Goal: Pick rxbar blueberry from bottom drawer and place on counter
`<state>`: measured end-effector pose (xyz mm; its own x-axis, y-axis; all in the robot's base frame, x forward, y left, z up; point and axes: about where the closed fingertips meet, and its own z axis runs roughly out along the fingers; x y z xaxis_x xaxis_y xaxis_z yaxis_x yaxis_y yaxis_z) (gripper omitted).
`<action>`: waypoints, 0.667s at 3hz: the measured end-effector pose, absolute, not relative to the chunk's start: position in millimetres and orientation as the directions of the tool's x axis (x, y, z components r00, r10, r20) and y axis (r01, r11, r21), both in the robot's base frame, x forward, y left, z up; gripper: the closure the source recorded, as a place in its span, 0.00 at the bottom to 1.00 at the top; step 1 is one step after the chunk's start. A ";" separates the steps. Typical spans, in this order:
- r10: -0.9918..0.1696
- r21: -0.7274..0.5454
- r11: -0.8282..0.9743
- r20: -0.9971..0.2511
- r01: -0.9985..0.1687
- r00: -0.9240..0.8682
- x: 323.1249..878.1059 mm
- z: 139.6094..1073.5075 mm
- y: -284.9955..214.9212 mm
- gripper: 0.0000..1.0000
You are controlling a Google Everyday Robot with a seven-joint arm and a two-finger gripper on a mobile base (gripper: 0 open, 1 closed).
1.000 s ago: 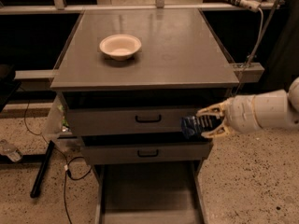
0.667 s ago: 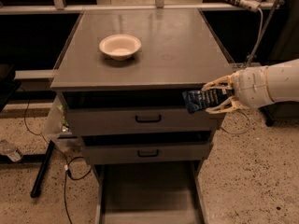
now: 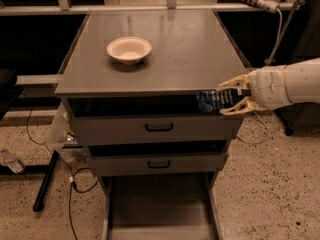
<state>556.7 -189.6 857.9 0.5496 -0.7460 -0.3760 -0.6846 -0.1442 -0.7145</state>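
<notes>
– While the gripper [image 3: 224,99] has it, how does the bar [image 3: 213,101] look?
– Small, flat and dark navy, with pale print on the wrapper. It lies roughly level and sticks out leftward from the fingers [image 3: 236,82], one above it and one below.
– So the fingers are pinching it?
– Yes, they close on its right end. It hangs in the air at the front right corner of the cabinet, about level with the front edge of the grey surface [image 3: 190,54] and just in front of it, not resting on it.
– And the arm [image 3: 292,81]?
– It reaches in from the right, nearly horizontal, with the wrist pointing left.
– Anything different from a second ago?
– The bar was lower then, in front of the top drawer [image 3: 155,128]; it has risen to the edge. The white bowl [image 3: 129,49] has not moved, and the bottom drawer [image 3: 160,204] is still pulled out.
</notes>
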 end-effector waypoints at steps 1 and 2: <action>-0.733 -0.717 -0.147 -0.383 -0.681 0.562 596.3 867.1 -190.3 1.00; -0.686 -0.718 -0.125 -0.436 -0.685 0.582 644.2 885.2 -172.8 1.00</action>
